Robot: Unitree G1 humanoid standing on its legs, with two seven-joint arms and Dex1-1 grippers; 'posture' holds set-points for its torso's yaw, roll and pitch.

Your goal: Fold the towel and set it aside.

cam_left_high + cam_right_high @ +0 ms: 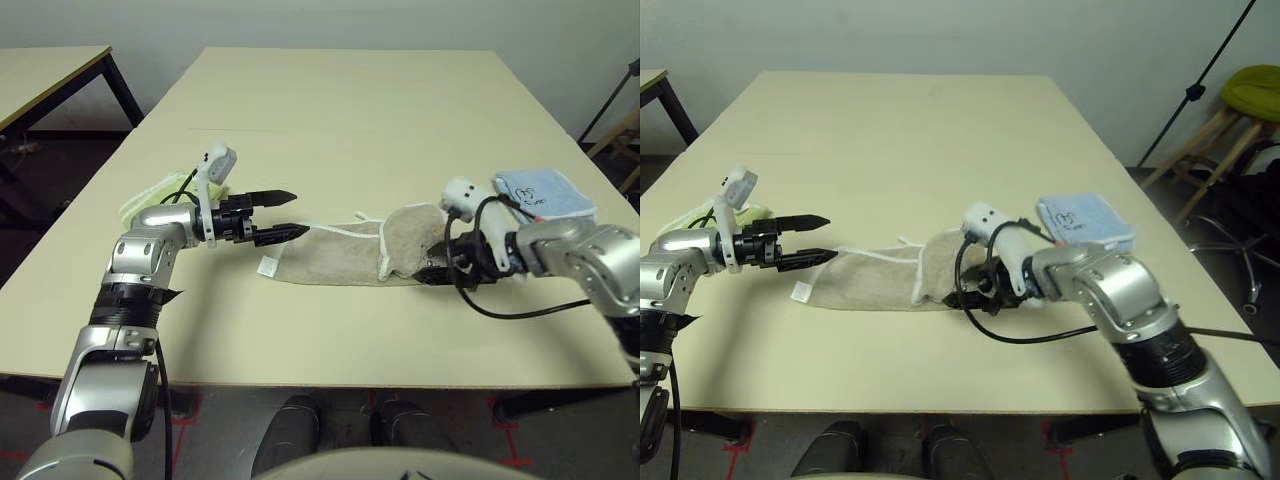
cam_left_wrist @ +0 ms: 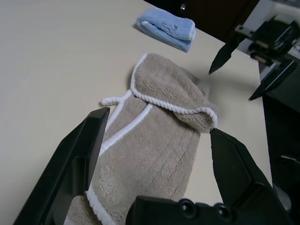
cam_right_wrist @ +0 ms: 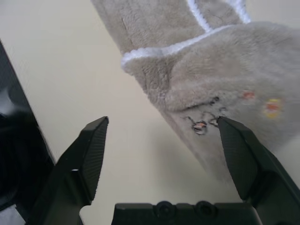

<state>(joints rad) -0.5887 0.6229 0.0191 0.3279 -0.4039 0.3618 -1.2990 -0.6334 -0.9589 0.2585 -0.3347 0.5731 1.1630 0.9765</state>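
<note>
Between my two claws the towel point(image 1: 345, 255) lies as a long strip on the table point(image 1: 350, 120), its long axis running straight from one claw to the other, parallel to the near edge. My right claw point(image 3: 161, 154) is released, jaws wide and empty, just off the end that is already doubled back on itself. My left claw point(image 1: 285, 213) is released too, level, its tips just above the flat tagged end. I judge the left claw nearer the free end, so the next fold falls to it.
</note>
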